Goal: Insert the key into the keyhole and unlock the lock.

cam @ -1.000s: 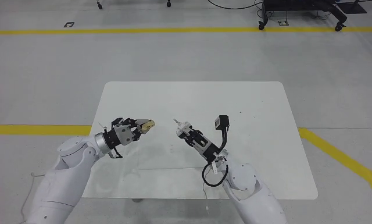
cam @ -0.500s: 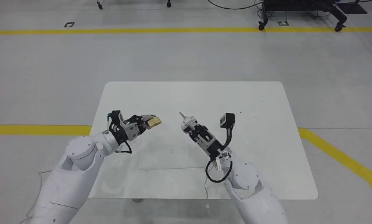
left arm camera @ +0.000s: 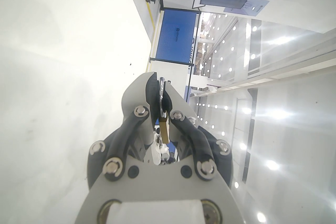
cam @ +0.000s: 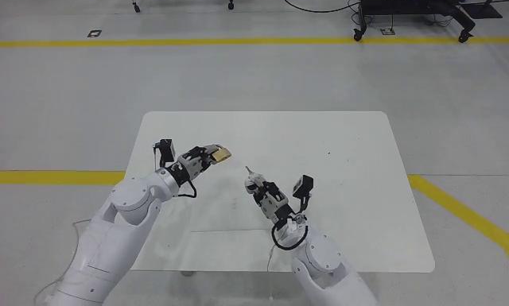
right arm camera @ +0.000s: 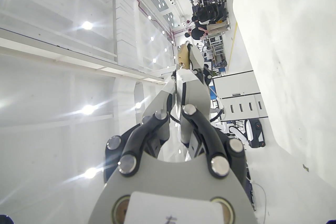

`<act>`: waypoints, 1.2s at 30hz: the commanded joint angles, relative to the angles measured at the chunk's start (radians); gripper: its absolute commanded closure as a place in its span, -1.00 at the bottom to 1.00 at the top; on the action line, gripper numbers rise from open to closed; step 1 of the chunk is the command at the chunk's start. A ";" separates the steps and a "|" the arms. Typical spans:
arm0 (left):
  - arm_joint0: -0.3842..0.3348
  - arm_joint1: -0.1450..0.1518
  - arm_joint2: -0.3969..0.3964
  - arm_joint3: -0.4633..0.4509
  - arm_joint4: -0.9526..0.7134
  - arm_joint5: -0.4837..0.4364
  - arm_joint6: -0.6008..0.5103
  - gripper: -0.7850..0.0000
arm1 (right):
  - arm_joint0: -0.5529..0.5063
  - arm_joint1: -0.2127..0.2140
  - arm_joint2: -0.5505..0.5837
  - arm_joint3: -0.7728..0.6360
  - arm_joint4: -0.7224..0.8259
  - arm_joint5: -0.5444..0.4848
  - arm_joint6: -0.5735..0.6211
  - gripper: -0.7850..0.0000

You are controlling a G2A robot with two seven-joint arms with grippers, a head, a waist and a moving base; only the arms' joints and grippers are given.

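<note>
**Lock** (cam: 220, 153): brass padlock, carried at the tip of the left gripper (cam: 205, 156); in the top view it lies left of frame centre, over the left half of the table (cam: 350, 147). In the left wrist view the left gripper (left arm camera: 160, 85) has its fingers (left arm camera: 136, 93) clamped together on the steel shackle (left arm camera: 161, 100); the brass body (left arm camera: 164, 131) sits in the gap between the two fingers.

**Key** (cam: 249, 172): slim metal key, projecting from the tip of the right gripper (cam: 256, 183); in the top view it lies near frame centre, just right of the lock and slightly lower. Its tip points to the upper left, toward the lock; a clear gap separates the two in the top view. In the right wrist view the right gripper (right arm camera: 180, 78) is closed on the key, its fingers (right arm camera: 191, 93) drawn together around the flat of it; the lock (right arm camera: 183, 55) appears just beyond the key's tip and roughly in line with it. The keyhole is too small to make out.

**Surroundings**: the white table has rounded corners and occupies the centre of the top view; the floor (cam: 79, 107) is pale grey; one yellow line (cam: 238, 42) crosses the upper frame, and a second (cam: 56, 177) crosses mid-frame at the left; a dark wheeled cart (cam: 413, 4) stands at the upper right.
</note>
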 commanded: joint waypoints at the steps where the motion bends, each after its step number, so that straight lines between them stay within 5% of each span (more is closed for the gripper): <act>1: -0.005 -0.001 0.007 -0.003 0.033 -0.009 -0.002 1.00 | 0.000 -0.003 -0.003 -0.002 -0.014 -0.003 -0.029 1.00; 9: -0.021 -0.013 0.054 -0.029 0.127 -0.045 0.022 1.00 | -0.006 -0.013 -0.017 -0.020 -0.025 0.012 -0.092 1.00; 36: -0.024 -0.019 0.054 -0.031 0.077 -0.012 -0.009 1.00 | -0.043 -0.020 -0.053 -0.092 -0.068 -0.025 -0.088 1.00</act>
